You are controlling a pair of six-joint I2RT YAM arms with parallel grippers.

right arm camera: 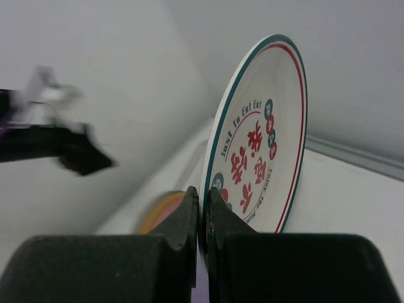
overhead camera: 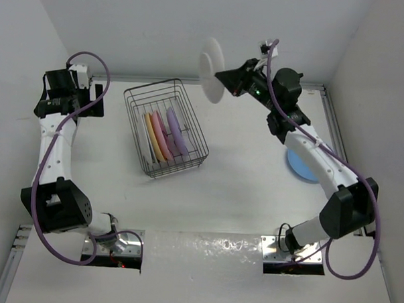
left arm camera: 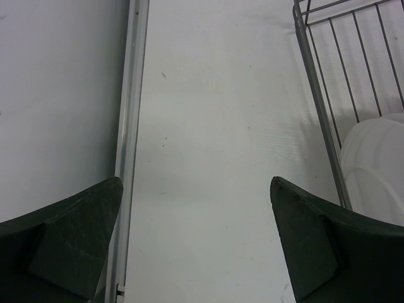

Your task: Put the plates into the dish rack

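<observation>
Racks: one rack (overhead camera: 134, 125), wire, on the table (overhead camera: 241, 180).
Plates, top view: six.
- In the rack: four standing on edge, a white plate, a yellow plate (overhead camera: 152, 139), a pink plate (overhead camera: 161, 131) and a purple plate (overhead camera: 177, 131).
- On the table: one blue plate (overhead camera: 302, 166), lying flat at 3 o'clock from the rack.
- In my grip: one printed plate (overhead camera: 212, 68), at 1 o'clock from the rack.

Claws: two.
Right wrist view only: the printed plate's red print and teal-and-red rim; the top view shows it as a plain white disc.
Left wrist view: a white plate (left arm camera: 379, 170) behind the rack wires at 3 o'clock. It matches the white plate in the top view.
My right claw (right arm camera: 203, 202): clenched on the printed plate's rim, plate held on edge off the table.
My left claw (left arm camera: 196, 183): fingers wide apart, gripping nothing, over bare table at 10 o'clock from the rack.
</observation>
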